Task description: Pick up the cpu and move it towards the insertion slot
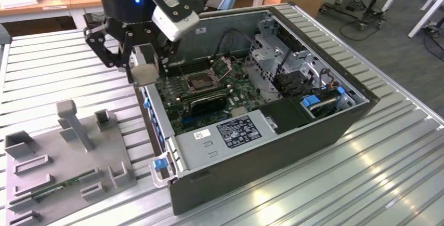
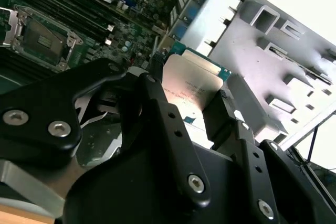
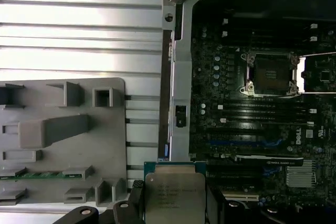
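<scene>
Above the open case's left wall: one black two-fingered gripper (image 1: 142,62), clamped on one flat square silvery cpu with a green rim (image 3: 174,195), held in the air, well apart from one silver-framed, dark-centred insertion slot (image 3: 270,74) on the green motherboard (image 1: 208,93). One grey fixture tray (image 1: 66,153); the first wrist view adds one green memory stick (image 3: 39,174) lying in it.
</scene>
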Controlling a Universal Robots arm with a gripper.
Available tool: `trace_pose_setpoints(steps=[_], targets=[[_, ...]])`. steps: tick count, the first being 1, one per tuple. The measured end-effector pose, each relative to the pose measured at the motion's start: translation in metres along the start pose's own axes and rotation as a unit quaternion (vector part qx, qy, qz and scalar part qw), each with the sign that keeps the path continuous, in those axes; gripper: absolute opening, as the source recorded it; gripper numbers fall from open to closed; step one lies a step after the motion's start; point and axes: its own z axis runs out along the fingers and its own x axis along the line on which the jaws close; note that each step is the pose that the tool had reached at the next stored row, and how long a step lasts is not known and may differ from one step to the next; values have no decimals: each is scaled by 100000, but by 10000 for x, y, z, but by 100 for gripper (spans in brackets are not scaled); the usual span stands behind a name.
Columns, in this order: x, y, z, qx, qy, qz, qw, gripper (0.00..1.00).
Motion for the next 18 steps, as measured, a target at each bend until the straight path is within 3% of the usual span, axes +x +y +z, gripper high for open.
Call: trace_pose_setpoints(steps=[18], targets=[[-534, -10, -2, 1, 2, 0, 100000, 55]])
